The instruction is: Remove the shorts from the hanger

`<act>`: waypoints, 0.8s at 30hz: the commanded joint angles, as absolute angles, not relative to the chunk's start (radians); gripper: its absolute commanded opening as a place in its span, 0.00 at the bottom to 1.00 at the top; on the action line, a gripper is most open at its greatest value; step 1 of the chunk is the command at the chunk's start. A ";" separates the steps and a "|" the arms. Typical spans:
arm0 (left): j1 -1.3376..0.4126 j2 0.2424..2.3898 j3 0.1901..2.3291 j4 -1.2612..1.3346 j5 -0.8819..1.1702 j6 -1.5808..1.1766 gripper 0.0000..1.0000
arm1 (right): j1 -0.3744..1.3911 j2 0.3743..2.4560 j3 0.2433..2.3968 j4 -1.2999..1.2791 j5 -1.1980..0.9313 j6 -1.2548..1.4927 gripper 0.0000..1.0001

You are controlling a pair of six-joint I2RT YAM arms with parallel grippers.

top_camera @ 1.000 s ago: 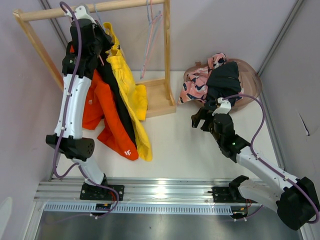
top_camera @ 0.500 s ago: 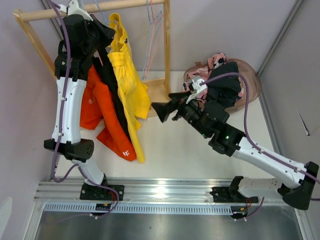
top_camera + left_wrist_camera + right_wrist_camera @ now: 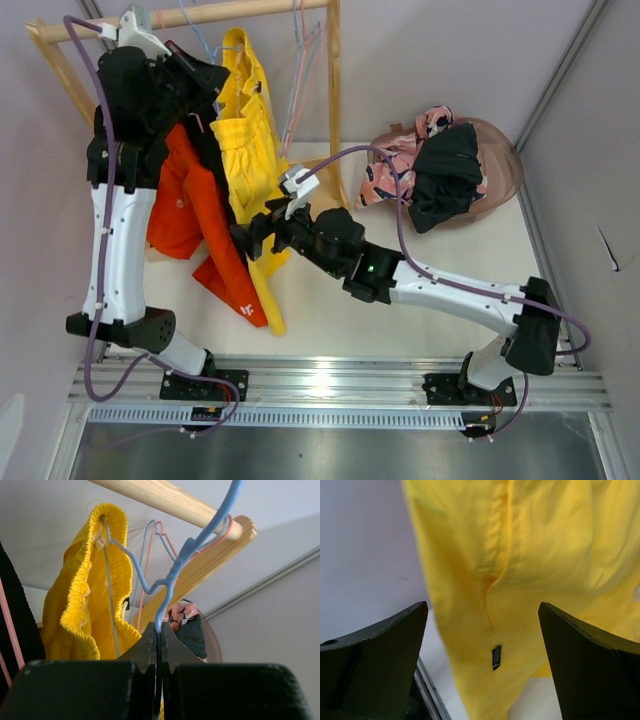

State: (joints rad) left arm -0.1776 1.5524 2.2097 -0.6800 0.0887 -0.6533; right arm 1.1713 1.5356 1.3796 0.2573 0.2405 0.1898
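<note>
- Yellow shorts (image 3: pixel 252 150) are hanging long-axis down from a blue hanger (image 3: pixel 175 575) at the upper left of the top view. They are facing the right claw (image 3: pixel 482 610), which is gaping wide and empty.
- Left claw (image 3: pixel 157 642) is pinching that hanger's wire below the rail (image 3: pixel 165 500).
- Black shorts (image 3: pixel 212 165) and orange shorts (image 3: pixel 185 205) are crowding the yellow pair's left side. Two more pairs are lying in a basket (image 3: pixel 505 150) at upper right.
</note>
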 commanded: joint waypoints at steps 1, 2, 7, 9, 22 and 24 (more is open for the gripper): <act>-0.184 1.416 2.172 -0.554 0.144 -0.704 0.00 | 1.177 1.583 1.462 0.348 0.293 0.183 0.99; -0.184 1.401 2.122 -0.545 0.144 -0.710 0.00 | 1.177 1.595 1.474 0.348 0.293 0.189 0.99; -0.184 1.339 2.063 -0.528 0.155 -0.716 0.00 | 1.186 1.643 1.516 0.357 0.288 0.193 0.89; -0.184 1.322 2.053 -0.531 0.153 -0.709 0.00 | 1.195 1.643 1.506 0.362 0.285 0.195 0.57; -0.160 1.417 2.262 -0.581 0.005 -0.585 0.00 | 1.494 1.471 1.063 0.359 0.500 0.299 0.00; -0.152 1.434 2.272 -0.581 0.006 -0.586 0.00 | 1.520 1.470 1.011 0.364 0.531 0.324 0.00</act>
